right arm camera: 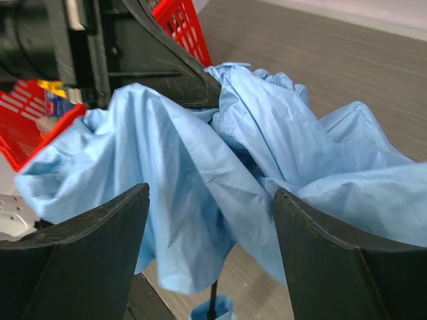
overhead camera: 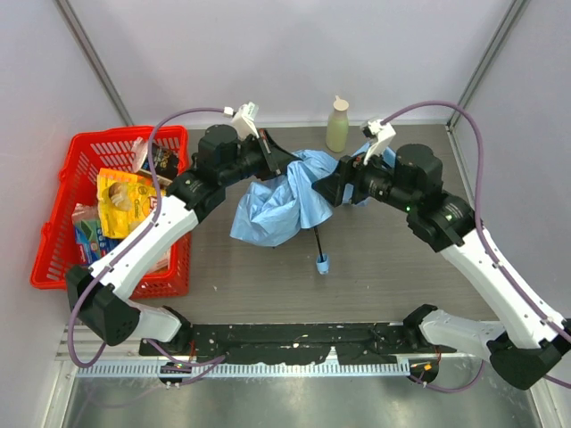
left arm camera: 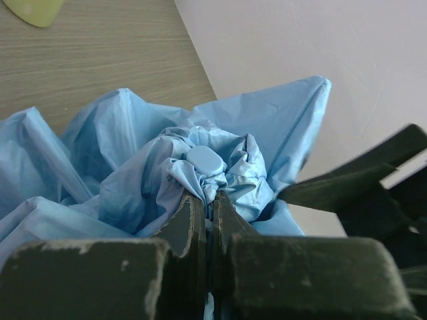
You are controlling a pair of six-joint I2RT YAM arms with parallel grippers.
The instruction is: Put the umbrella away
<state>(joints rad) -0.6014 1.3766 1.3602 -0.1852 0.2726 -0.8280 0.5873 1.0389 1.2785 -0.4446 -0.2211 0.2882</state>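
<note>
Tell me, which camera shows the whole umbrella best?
The top external view: the umbrella shows fabric, shaft and handle. Left wrist sees only bunched fabric at its tip; right wrist, draped fabric and a sliver of handle.

No legible text in any view, print on the yellow packet in the red basket, left of the top view, too small to read
</note>
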